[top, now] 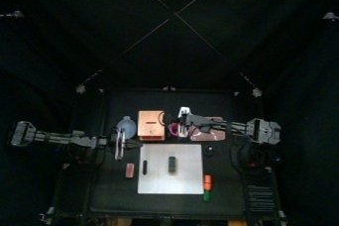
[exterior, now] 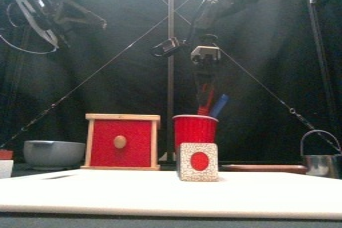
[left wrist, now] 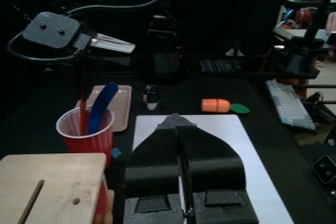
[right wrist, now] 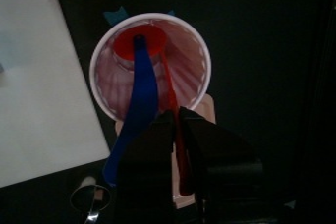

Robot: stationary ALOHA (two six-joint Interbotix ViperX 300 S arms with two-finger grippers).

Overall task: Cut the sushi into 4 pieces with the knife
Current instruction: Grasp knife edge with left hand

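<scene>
My right end effector (right wrist: 182, 120), over the red cup (right wrist: 195, 61), hides the red knife's (right wrist: 167, 76) end; its jaws are closed.

2 black robot arms reach inward toward the middle. The left arm (top: 59, 138) comes in from the left, and its left gripper (left wrist: 179, 122) has both jaws pressed together. The right arm (top: 245, 128) comes in from the right, and its right gripper (exterior: 205, 62) hangs high, pointing straight down.

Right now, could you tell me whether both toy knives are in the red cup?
Yes, the blue knife and the red knife both stand inside the red cup.
</scene>
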